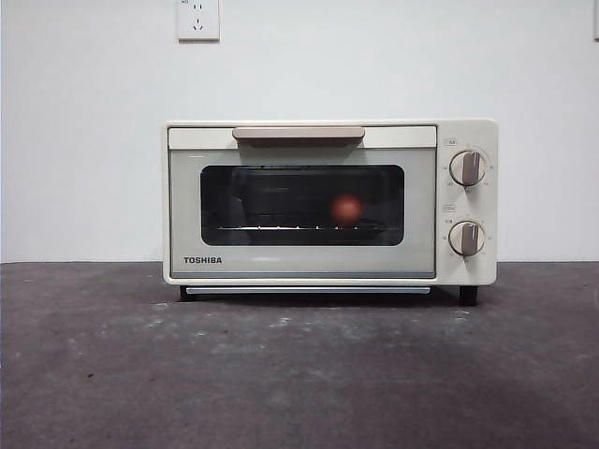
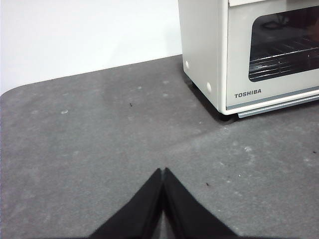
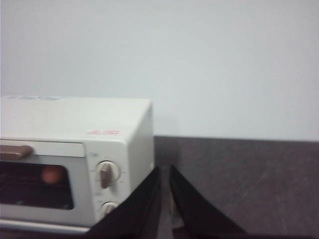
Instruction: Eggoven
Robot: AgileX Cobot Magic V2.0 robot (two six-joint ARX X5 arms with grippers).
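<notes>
Looks basically done to me: the egg (image 1: pixel 347 210) sits on the rack inside the toaster oven (image 1: pixel 329 201), door shut. Left gripper (image 2: pixel 164 172) hangs over bare worktop (image 1: pixel 299 374) and right gripper (image 3: pixel 165 170) beside the dials, jaws pinched together on nothing, so nothing's left but staying clear.

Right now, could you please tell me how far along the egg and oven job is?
It looks essentially done: the egg sits on the rack inside the toaster oven, whose door is closed. Neither arm holds anything; the left gripper and right gripper are shut over the table. Nothing obvious remains.
</notes>
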